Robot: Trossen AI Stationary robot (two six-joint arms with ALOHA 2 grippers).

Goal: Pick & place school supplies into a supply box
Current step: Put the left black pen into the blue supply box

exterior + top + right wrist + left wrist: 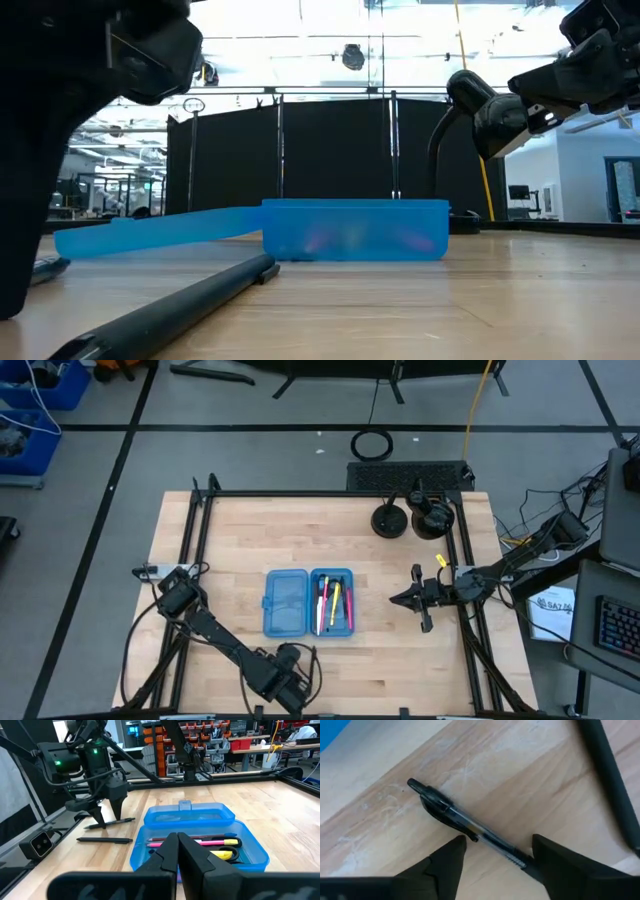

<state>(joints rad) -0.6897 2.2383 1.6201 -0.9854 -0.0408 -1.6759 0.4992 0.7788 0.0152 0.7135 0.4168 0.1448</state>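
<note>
Supply box (305,602), translucent blue and hinged open, lies flat near the middle of the wooden table (250,540), its lid half to the left and its tray half to the right. In the low view its near wall blurs what is inside to faint smears of colour. From above and from the right wrist view the tray holds thin supplies lying side by side: a pink-red pen (192,842), a yellow one (336,600) and something yellow and rounded (225,853) that cannot be identified, partly cut off behind the right arm's fingers.

Left arm reaches along the near-left part of the table, and its end effector (106,815) points down at the near edge, in front of the box's lid half. Its fingers (445,862) stand moderately apart, astride a black pen (465,822) lying on the wood; whether they touch the pen is unclear. The pen's lower end is hidden behind one finger. A second black pen (104,839) lies just beside it, and in the left wrist view only a cut-off dark shaft shows.

Right arm waits to the right of the box, its end effector (410,598) raised off the table with fingers closed together and holding nothing.

Two black round objects (410,518) sit at the far side, well apart from the box.
</note>
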